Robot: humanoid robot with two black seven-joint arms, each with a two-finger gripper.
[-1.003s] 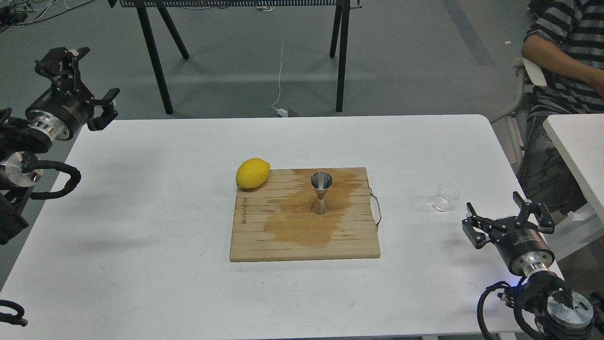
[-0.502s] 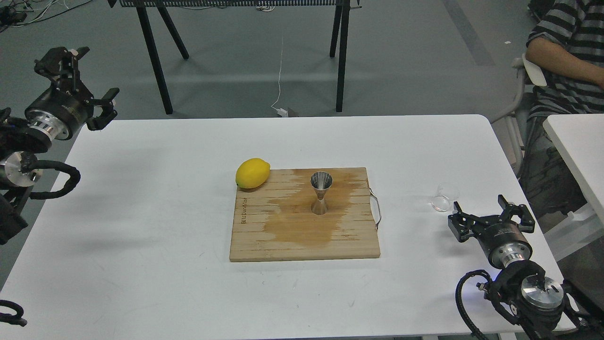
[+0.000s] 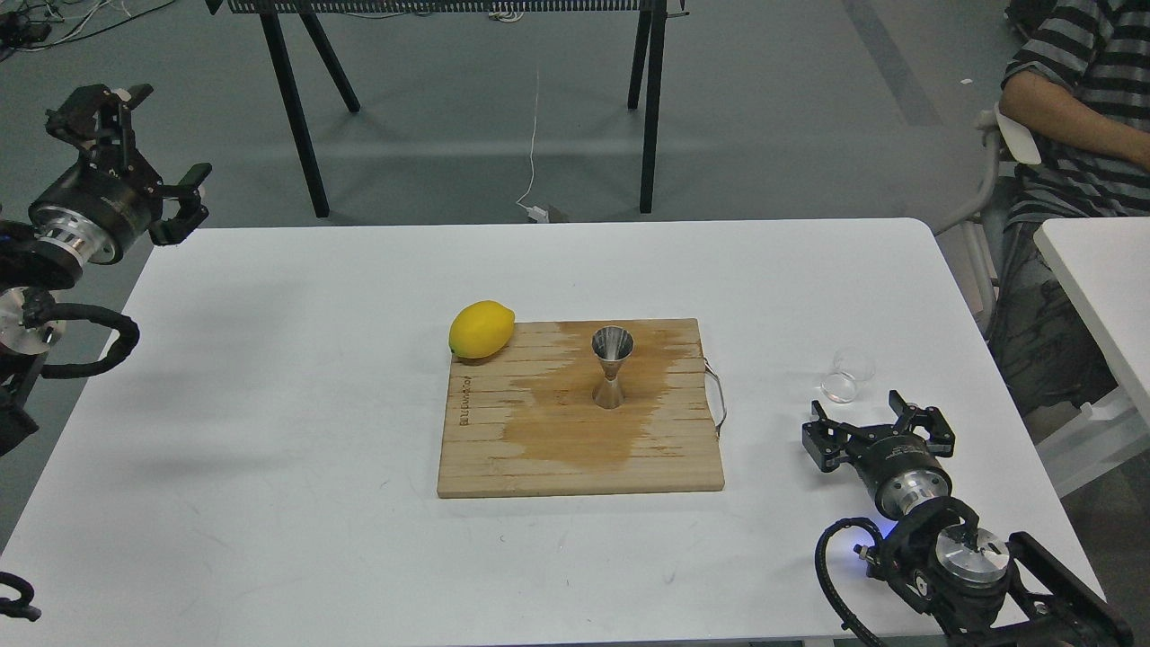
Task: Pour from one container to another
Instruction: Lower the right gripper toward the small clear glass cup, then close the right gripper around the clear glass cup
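Observation:
The small clear glass cup (image 3: 846,375) stands on the white table to the right of the wooden board (image 3: 580,449). A shiny steel jigger (image 3: 611,367) stands upright in the board's middle, on a wet dark patch. My right gripper (image 3: 878,419) is open and empty, just in front of the glass cup and a little to its right, not touching it. My left gripper (image 3: 135,148) is open and empty, held up past the table's far left corner.
A yellow lemon (image 3: 481,329) rests at the board's far left corner. The board has a metal handle (image 3: 715,397) on its right side. A seated person (image 3: 1069,126) is at the far right, beside a second white table (image 3: 1101,270).
My right gripper has moved left and slightly toward me, drawing in near the glass cup. My left gripper has shifted a little to the left. Cup, jigger and lemon have not moved.

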